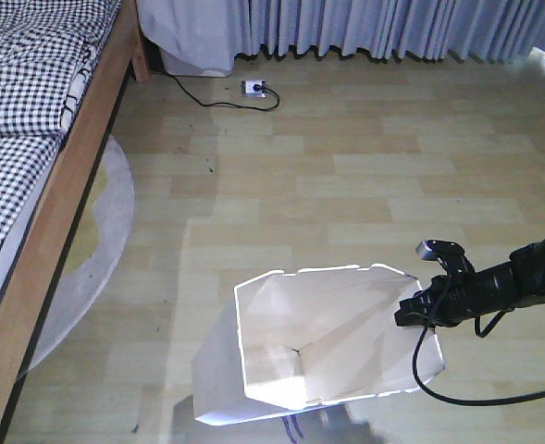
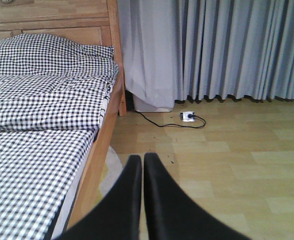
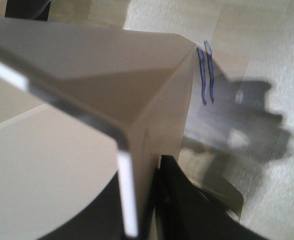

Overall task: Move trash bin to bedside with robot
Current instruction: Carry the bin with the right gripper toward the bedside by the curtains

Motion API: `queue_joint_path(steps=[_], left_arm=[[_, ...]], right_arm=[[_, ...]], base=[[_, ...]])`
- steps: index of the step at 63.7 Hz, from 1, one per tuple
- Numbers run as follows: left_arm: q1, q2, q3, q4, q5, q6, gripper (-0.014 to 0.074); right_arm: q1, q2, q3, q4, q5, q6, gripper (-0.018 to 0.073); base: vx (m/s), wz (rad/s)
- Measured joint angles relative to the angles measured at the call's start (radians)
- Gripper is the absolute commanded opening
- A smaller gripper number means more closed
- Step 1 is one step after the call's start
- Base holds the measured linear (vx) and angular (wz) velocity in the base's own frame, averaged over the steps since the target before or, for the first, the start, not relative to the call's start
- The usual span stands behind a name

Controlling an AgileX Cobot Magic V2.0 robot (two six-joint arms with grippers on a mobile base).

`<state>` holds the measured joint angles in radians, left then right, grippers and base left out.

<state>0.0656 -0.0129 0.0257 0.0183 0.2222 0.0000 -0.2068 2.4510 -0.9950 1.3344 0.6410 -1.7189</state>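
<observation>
Right claw (image 1: 411,313) pinches the trash bin (image 1: 328,333) rim; carry to the bed (image 1: 22,92) at frame left not yet done; left claw (image 2: 143,170) closed, empty.

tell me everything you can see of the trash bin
The trash bin is white, thin-walled plastic with faceted, folded-looking sides and an angular rim; its inside looks cream and empty. It is held above the wooden floor, open top up, apart from the bed. The right gripper pinches its right rim wall; nothing else appears to touch it.
</observation>
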Motion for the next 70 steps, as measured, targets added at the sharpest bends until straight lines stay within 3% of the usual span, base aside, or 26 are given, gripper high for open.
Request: queue_joint_path(steps=[70], left_arm=[[0.0, 0.0, 0.0, 0.0, 0.0, 0.0, -0.0006]], right_arm=[[0.0, 0.0, 0.0, 0.0, 0.001, 0.0, -0.0006]], base=[[0.42, 0.02]])
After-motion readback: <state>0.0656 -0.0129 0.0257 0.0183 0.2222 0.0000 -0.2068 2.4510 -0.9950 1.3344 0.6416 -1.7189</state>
